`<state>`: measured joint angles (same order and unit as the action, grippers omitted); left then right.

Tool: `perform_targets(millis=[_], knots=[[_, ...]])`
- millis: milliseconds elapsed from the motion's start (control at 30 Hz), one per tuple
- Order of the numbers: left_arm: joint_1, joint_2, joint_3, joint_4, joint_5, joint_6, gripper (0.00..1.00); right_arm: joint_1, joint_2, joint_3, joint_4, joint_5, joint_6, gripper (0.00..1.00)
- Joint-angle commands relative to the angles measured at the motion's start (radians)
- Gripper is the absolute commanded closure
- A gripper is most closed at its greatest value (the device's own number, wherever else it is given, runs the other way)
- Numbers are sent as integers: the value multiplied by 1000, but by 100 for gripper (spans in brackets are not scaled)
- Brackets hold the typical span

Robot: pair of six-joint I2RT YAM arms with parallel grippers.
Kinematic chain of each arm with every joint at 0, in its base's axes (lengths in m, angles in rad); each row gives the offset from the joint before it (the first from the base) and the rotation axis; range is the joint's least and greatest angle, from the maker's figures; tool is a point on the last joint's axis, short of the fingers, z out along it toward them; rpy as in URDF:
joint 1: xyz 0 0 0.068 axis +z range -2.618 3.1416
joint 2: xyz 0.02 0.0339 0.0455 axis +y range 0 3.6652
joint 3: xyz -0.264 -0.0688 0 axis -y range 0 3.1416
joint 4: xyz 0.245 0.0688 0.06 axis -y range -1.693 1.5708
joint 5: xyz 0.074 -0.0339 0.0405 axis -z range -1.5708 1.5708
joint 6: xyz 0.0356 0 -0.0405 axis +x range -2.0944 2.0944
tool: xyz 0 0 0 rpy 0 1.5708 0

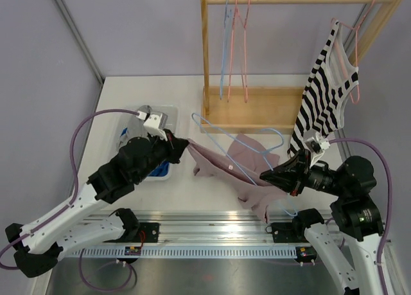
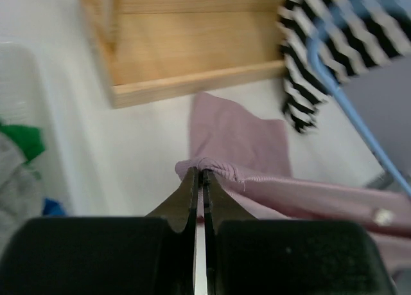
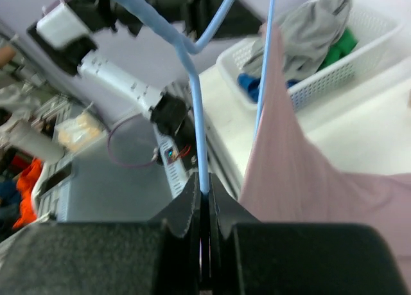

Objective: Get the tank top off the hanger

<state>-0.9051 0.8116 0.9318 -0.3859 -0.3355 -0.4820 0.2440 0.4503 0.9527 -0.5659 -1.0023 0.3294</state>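
A pink tank top (image 1: 234, 163) lies stretched across the table middle, still threaded on a light blue hanger (image 1: 221, 133). My left gripper (image 1: 185, 143) is shut on the top's left edge; in the left wrist view the fingertips pinch a folded pink hem (image 2: 221, 169). My right gripper (image 1: 264, 176) is shut on the blue hanger's wire at the top's right side; in the right wrist view the blue wire (image 3: 198, 134) runs up from between the closed jaws, with pink cloth (image 3: 289, 173) beside it.
A wooden rack (image 1: 257, 108) stands at the back with blue and pink empty hangers (image 1: 234, 44) and a black-and-white striped top (image 1: 327, 92) on a pink hanger. A white basket of clothes (image 1: 151, 144) sits left, under my left arm.
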Motion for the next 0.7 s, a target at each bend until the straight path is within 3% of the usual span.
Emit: perform_targets(millis=[0,33,100,133,233,300,367,400,433,533,667], knots=[[-5,-52,-95,257,460,102,100,0,-71,-121,551,179,238,100],[-11,-52,-105,289,508,108,100,0,-94,-150,736,215,299,100],[-34,-34,-120,303,640,121,100,0,-110,-233,907,324,354,100],[-44,-22,-120,302,683,131,100,0,-113,-264,1102,355,371,100],[-92,23,-120,283,768,155,100,0,-101,-402,1456,542,422,100],[-115,35,-122,274,738,164,100,0,-91,-443,1509,658,413,100],[-121,32,-122,234,623,146,100,0,-93,-349,1273,694,351,100],[-121,29,-114,211,475,140,100,0,-94,-297,1141,705,248,100],[-121,28,-93,149,384,116,100,0,-90,-193,868,724,203,100],[-121,37,-48,26,144,92,100,0,-56,-19,405,901,73,100],[-120,58,5,-60,14,54,100,0,-22,55,167,1043,5,100]])
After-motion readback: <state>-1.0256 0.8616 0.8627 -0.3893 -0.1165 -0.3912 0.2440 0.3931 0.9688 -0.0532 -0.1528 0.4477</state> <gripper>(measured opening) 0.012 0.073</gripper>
